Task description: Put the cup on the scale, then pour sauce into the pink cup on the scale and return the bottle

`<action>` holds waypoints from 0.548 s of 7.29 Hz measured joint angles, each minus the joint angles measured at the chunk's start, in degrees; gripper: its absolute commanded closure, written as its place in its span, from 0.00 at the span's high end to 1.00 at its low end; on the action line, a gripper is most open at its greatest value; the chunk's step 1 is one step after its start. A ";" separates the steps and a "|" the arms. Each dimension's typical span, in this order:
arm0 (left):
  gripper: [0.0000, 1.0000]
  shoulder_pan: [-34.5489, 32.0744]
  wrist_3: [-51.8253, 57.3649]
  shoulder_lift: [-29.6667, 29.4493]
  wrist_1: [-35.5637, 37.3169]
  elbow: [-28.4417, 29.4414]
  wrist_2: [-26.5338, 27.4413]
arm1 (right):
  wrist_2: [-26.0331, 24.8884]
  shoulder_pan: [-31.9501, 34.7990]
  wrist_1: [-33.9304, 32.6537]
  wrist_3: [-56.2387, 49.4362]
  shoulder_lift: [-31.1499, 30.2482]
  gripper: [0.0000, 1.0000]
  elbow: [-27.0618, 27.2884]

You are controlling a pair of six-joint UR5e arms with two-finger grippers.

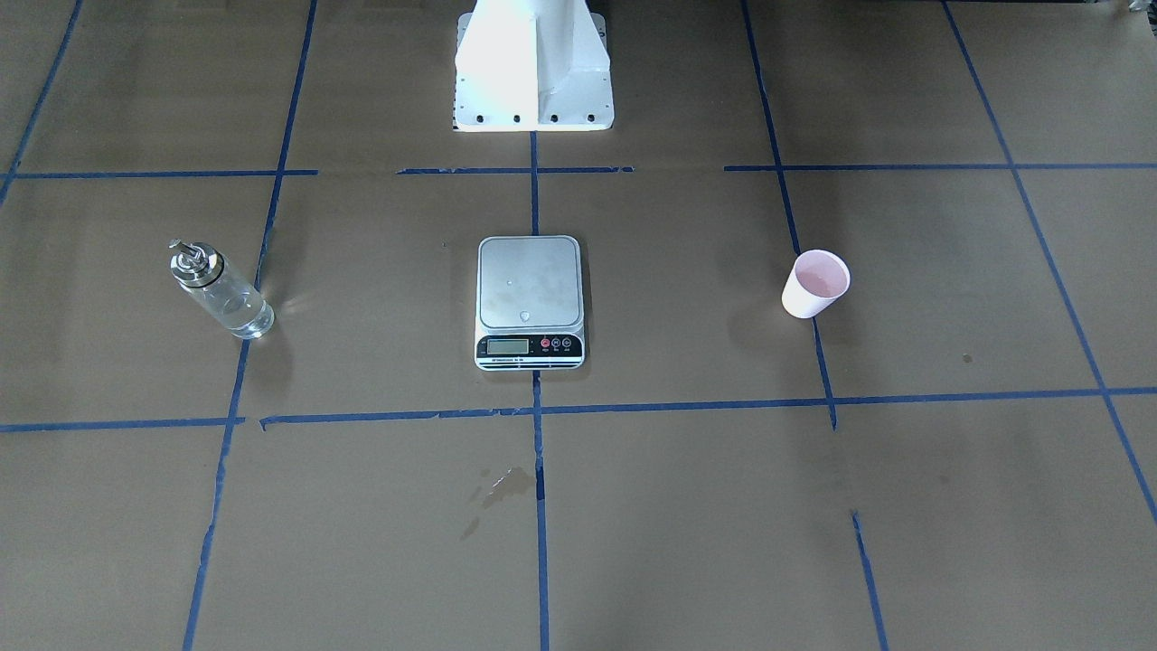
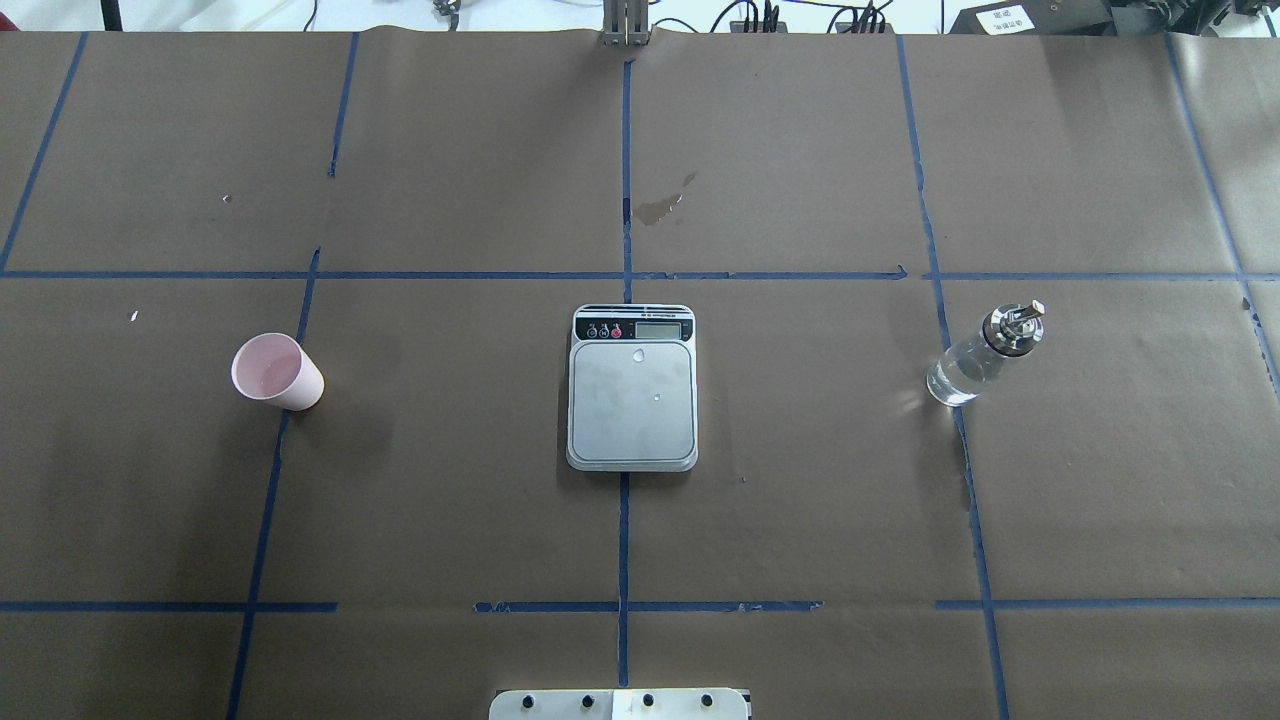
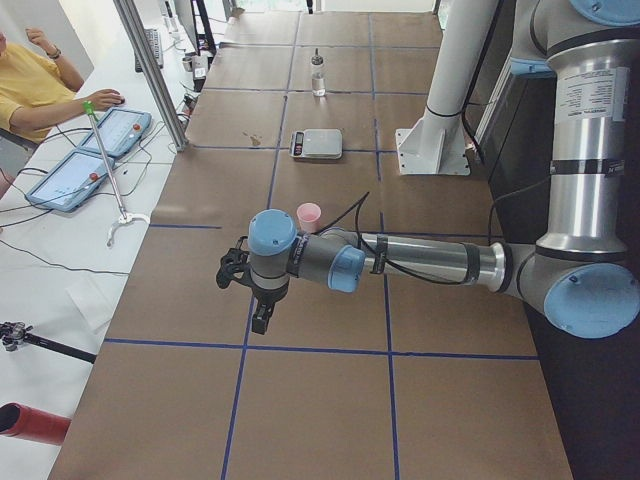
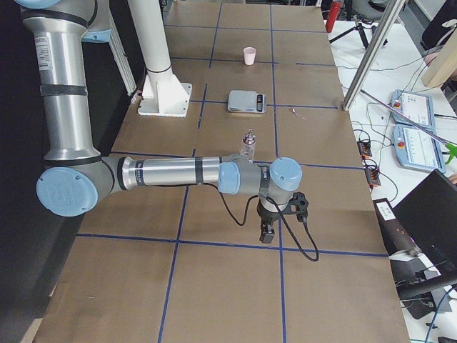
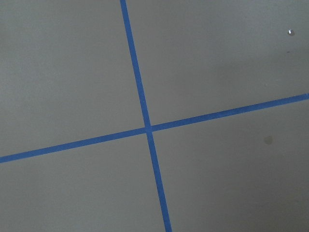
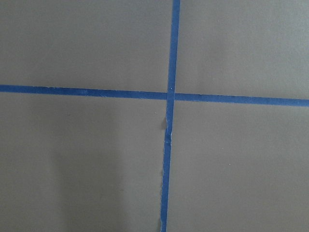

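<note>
Both grippers [image 3: 261, 318] [image 4: 267, 234] show only side-on.

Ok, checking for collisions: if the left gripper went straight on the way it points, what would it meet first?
Probably only the paper-covered table, near a blue tape crossing; the left gripper points down, nothing else beneath.

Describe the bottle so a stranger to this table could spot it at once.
Find the kitchen scale at the middle of the brown paper-covered table. To the robot's right of it, on a blue tape line, stands the bottle. It alone is clear glass with a shiny metal pourer.
</note>
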 measured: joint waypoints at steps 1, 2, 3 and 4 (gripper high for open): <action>1.00 0.01 0.00 -0.04 -0.01 -0.10 0.02 | 0.00 0.00 0.00 0.03 0.00 1.00 0.05; 1.00 0.05 0.00 -0.14 0.02 -0.23 0.06 | 0.00 0.00 0.00 0.07 0.01 1.00 0.06; 1.00 0.08 0.00 -0.18 0.02 -0.33 0.06 | 0.03 0.00 0.00 0.11 0.04 1.00 0.09; 1.00 0.08 -0.12 -0.18 -0.07 -0.28 -0.11 | 0.10 -0.02 0.00 0.15 0.09 1.00 0.12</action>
